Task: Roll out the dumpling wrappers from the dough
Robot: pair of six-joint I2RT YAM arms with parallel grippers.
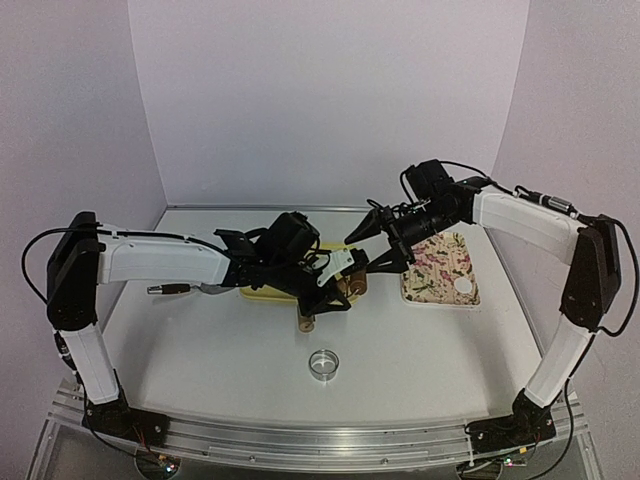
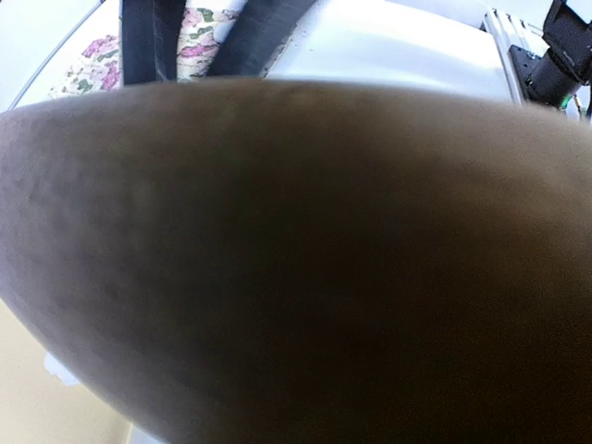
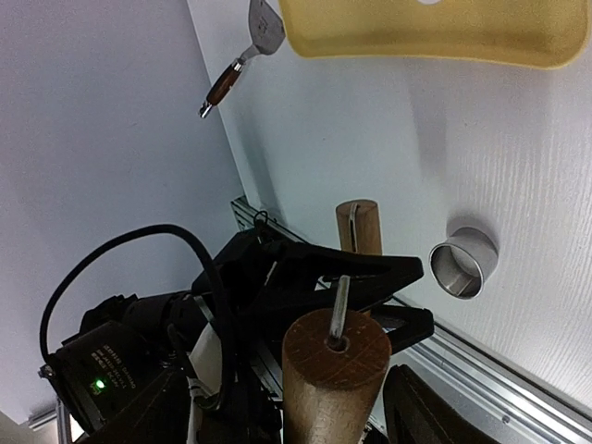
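Over the middle of the table, the top view shows the left gripper clamped on the brown wooden rolling pin, above the near edge of the pale yellow plastic board. The right gripper stands wide just beside it. One thin white round dumpling wrapper lies at the near right corner of the floral rectangular mat, toward the table's right edge. One shiny metal ring cutter stands alone near the front edge. One wooden-handled metal spatula lies at the board's left end.

From the left wrist, the pin fills the view, and we see a bit of white dough past it on the board.

From the right wrist, the pin's handle end points at us between the spread fingers. We cannot tell whether they touch it.

We judge the wrapper light, soft, tacky and easily torn: slide under its edge and never pinch the centre. Count: one wrapper, bit of dough, pin, cutter, spatula, board and mat.
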